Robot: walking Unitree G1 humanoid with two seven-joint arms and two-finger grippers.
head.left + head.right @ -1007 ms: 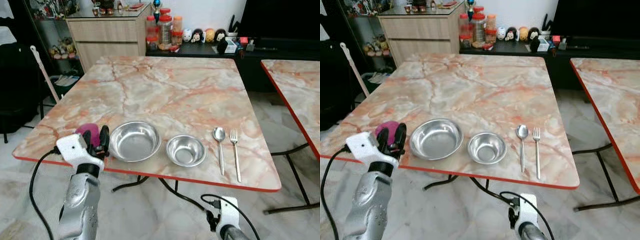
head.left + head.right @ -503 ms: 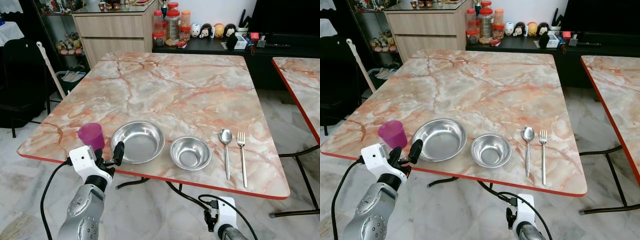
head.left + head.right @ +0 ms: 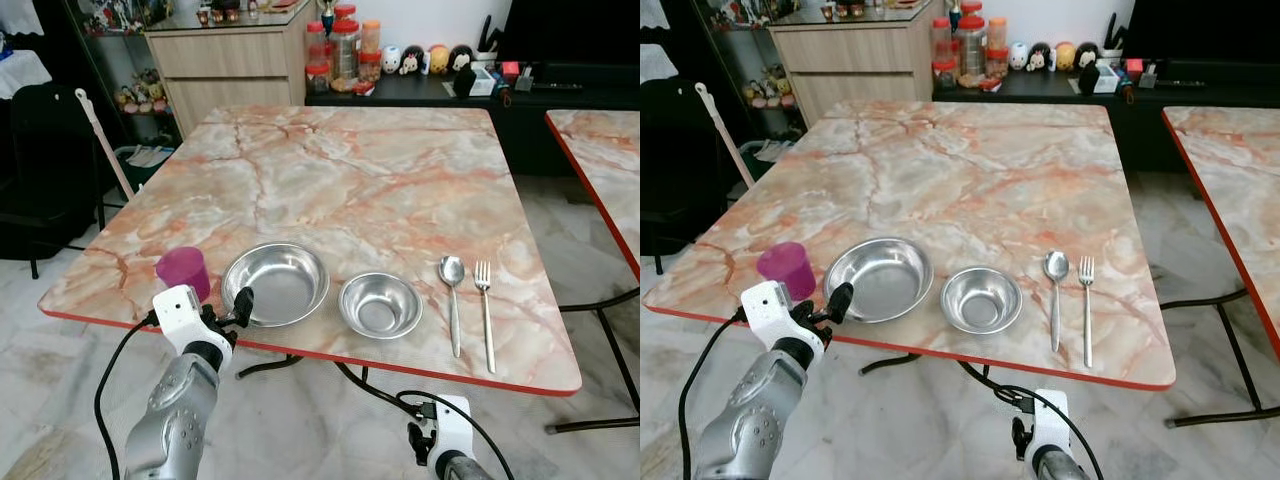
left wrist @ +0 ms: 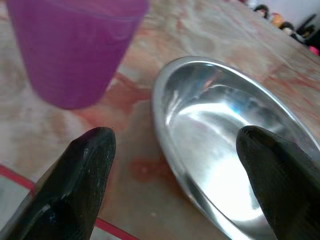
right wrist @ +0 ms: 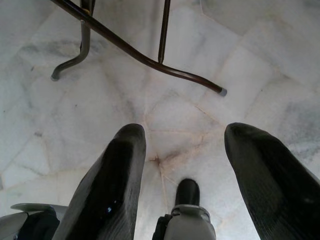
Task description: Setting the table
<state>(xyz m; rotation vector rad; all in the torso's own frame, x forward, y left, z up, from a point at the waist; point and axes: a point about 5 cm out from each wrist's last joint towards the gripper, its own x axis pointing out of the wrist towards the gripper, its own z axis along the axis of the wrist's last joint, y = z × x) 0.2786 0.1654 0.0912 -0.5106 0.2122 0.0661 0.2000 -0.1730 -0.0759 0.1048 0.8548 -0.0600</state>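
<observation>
A purple cup (image 3: 183, 272) stands upright near the marble table's (image 3: 380, 170) front left corner. Beside it lie a large steel bowl (image 3: 276, 283), a small steel bowl (image 3: 380, 305), a spoon (image 3: 452, 300) and a fork (image 3: 485, 310), in a row along the front edge. My left gripper (image 3: 228, 308) hovers open at that edge, level with the gap between cup and large bowl. In the left wrist view, the cup (image 4: 70, 50) is off to one side and the bowl's rim (image 4: 165, 130) lies between the fingers (image 4: 75, 185), which hold nothing. My right gripper (image 5: 180, 170) hangs open below the table, facing the floor.
A second marble table (image 3: 600, 150) stands to the right across a gap. A wooden cabinet (image 3: 230, 60) and a low black shelf with jars (image 3: 345, 45) line the back wall. A black chair (image 3: 50, 150) and a leaning stick (image 3: 100, 140) are on the left. Table legs (image 5: 140, 55) cross the tiled floor.
A second ago my left gripper's fingers stood at the purple cup; now they are drawn back from it, nearer the large bowl. The cup stands free. The camera view has shifted.
</observation>
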